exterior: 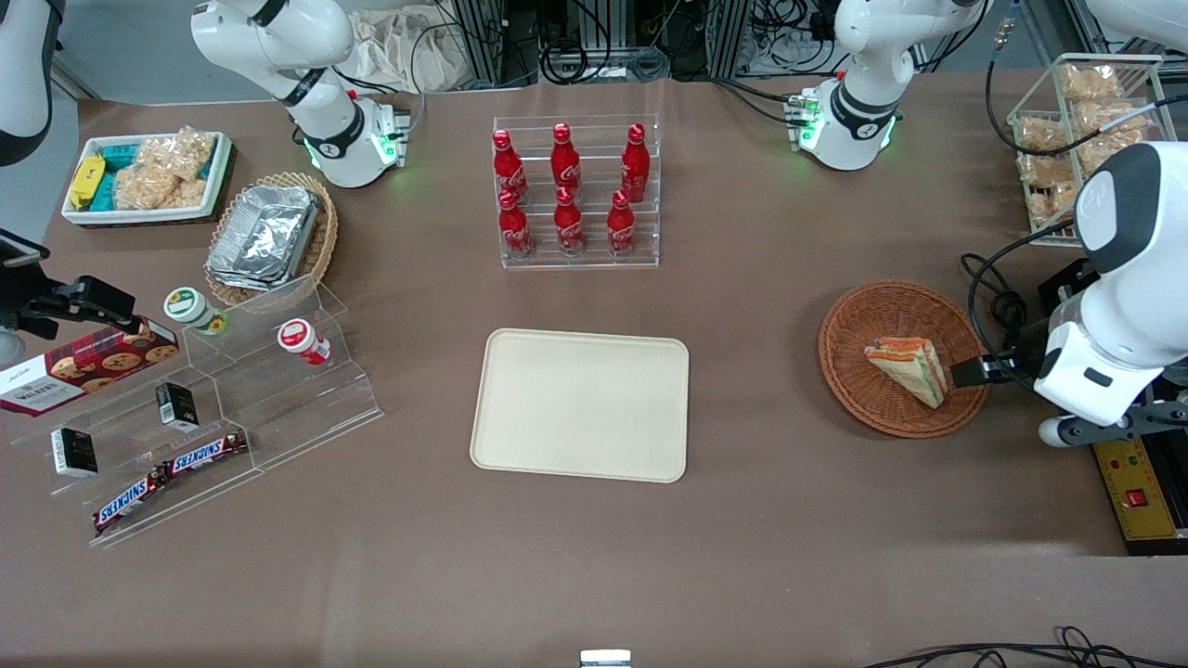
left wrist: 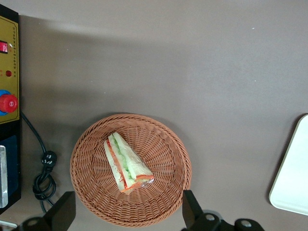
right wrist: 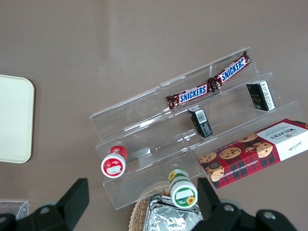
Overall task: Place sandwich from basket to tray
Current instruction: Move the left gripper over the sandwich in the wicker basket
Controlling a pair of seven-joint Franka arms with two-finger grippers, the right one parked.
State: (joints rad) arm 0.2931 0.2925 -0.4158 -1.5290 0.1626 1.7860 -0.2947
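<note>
1. The sandwich (exterior: 909, 369) lies on its side in the round brown basket (exterior: 858, 320). You can see its orange and green layers.
2. The basket sits on the counter (exterior: 742, 557) toward the working arm's end, near that end's edge.
3. The gripper (left wrist: 127, 214) hangs above the edge of the basket. Its two black fingers (left wrist: 192, 208) are spread wide apart, but not nearly as wide as the basket. It holds nothing.
4. The sandwich does not touch the fingers. In the wrist view it sits between them, a bit higher up in the picture.
5. The cream tray (exterior: 582, 404) lies flat in the middle of the counter, well apart from the basket. Nothing is on it.
6. Six red bottles (exterior: 568, 190) stand in a clear rack, farther from the front camera than the tray.
7. A yellow and black box with a red button (exterior: 1136, 492) lies at the counter's edge by the working arm.
</note>
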